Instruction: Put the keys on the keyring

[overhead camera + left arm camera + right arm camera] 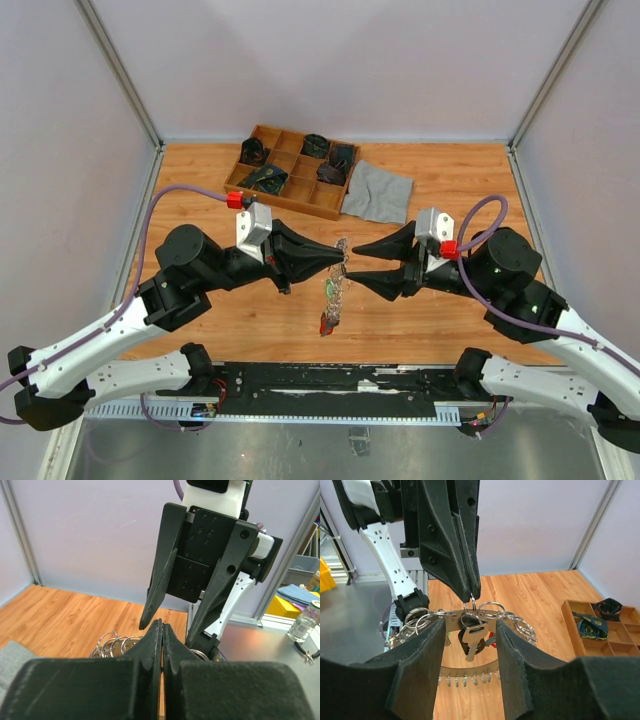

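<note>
- Wooden tray (pixel 297 188) stands at the far side of the table (pixel 450 190). It is divided into small compartments.
- Several compartments hold dark bundles (pixel 264 178), one in each. From the right wrist camera I see two of them, black with some blue and green. I cannot tell what they are.
- Just beside the tray, on its right, a grey cloth (pixel 378 193) lies flat and a little crumpled.
- The keyring (pixel 485 612) is not in any compartment. It hangs in the air over the middle of the table, between my two arms.
- My left gripper (pixel 338 262) has its jaws pressed together on a small ring at the top of the keyring and carries it.
- Silver keys (pixel 471 639) dangle under this ring. In the top view a green tag (pixel 330 290) and a red tag (pixel 325 325) hang lower in the bunch.
- My right gripper (pixel 356 267) faces the left one with its jaws apart. Its fingers (pixel 427 655) stand on either side of the hanging keys, and I see no contact.
</note>
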